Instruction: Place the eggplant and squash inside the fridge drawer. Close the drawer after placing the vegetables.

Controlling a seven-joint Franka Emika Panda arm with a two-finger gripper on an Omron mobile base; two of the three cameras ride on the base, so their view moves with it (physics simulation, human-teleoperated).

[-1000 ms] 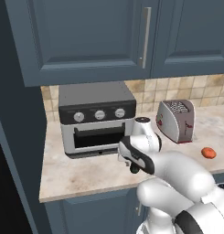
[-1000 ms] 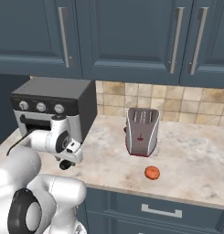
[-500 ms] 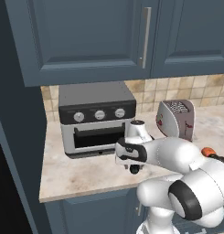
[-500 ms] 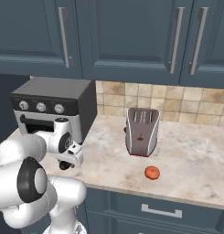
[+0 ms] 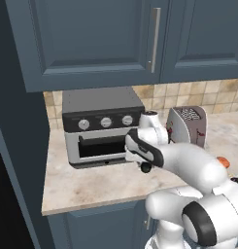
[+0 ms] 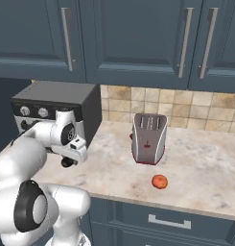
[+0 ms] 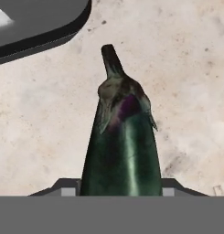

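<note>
In the hand view the eggplant (image 7: 122,146), dark and glossy with its stem pointing away from me, is held up off the marble counter (image 7: 186,68), and my gripper (image 7: 117,188) is shut on its thick end, one fingertip showing on each side. In the base views the hand (image 5: 142,163) (image 6: 71,156) hangs low over the counter just in front of the toaster oven. The squash and the fridge drawer are out of view.
The toaster oven (image 5: 103,126) (image 6: 56,103) stands right behind the hand, its base corner (image 7: 40,23) close to the eggplant's stem. A silver toaster (image 6: 148,139) and a small red-orange round fruit (image 6: 159,181) sit to the right. Wall cabinets hang overhead; the counter's front edge is near.
The jaws have closed from wide open onto the eggplant. The hand has risen a little in front of the toaster oven while the arm's elbow has swung.
</note>
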